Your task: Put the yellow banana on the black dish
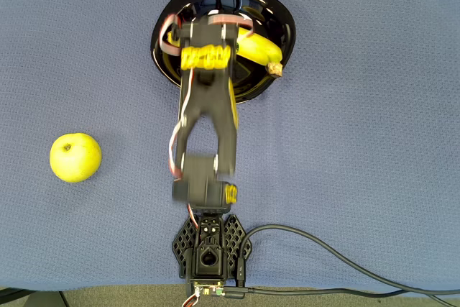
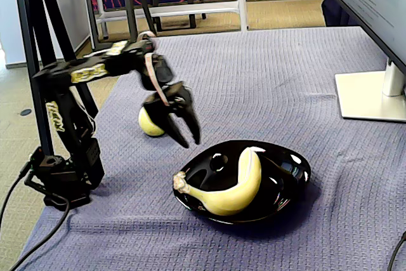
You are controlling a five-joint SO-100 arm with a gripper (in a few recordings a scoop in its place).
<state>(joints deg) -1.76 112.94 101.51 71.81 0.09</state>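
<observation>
One apple [image 2: 150, 124] sits behind the empty, parted gripper [image 2: 183, 132]; banana [image 2: 235, 188] on dish [image 2: 288, 185].

Your arm [image 2: 95, 68] rises from its base [image 2: 60, 176] at the table's near edge, then reaches out almost level at the upper link before the wrist bends down. Your gripper [image 2: 184, 132] hangs in the air with its two black fingers [image 2: 192, 122] pointing downward and spread apart, nothing between them. In the overhead view the arm [image 1: 207, 116] stretches straight up the picture from its base [image 1: 210, 246].
</observation>
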